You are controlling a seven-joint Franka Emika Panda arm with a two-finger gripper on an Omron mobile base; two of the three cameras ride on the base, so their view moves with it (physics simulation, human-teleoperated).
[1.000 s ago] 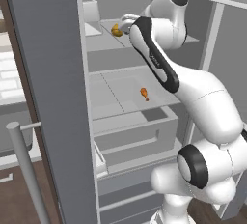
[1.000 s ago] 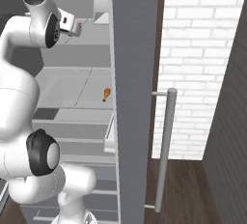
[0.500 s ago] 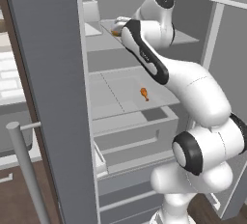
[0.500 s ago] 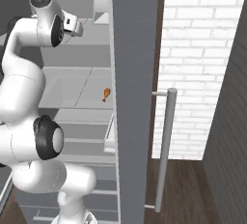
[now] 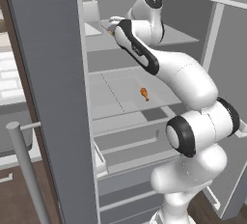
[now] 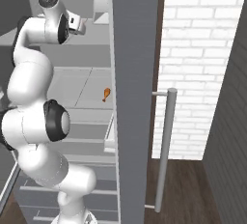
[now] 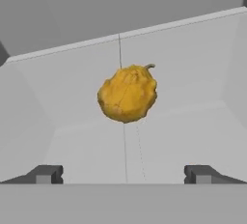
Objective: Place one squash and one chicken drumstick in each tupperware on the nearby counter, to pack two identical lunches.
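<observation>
A lumpy yellow-orange squash (image 7: 128, 94) with a short curled stem sits on a pale fridge shelf, straight ahead of my gripper (image 7: 123, 175). The gripper is open, its two dark fingertips (image 7: 46, 175) spread wide on either side and well short of the squash, nothing between them. In the left base view the arm reaches up onto the upper shelf and covers the squash. One orange-brown chicken drumstick (image 5: 144, 93) lies alone on the shelf below (image 6: 106, 94). The tupperware is out of view.
The open grey fridge door (image 5: 53, 97) with its bar handle (image 5: 26, 170) stands close on the left; from the right it is the door edge (image 6: 132, 97) and handle (image 6: 164, 146). A white bin (image 5: 90, 10) sits on the inside of the door, beside the upper shelf. Drawers (image 5: 140, 146) lie below.
The arm has swung further in over the upper shelf, and the hand now hides the squash that showed in the left base view. The drumstick has stayed put.
</observation>
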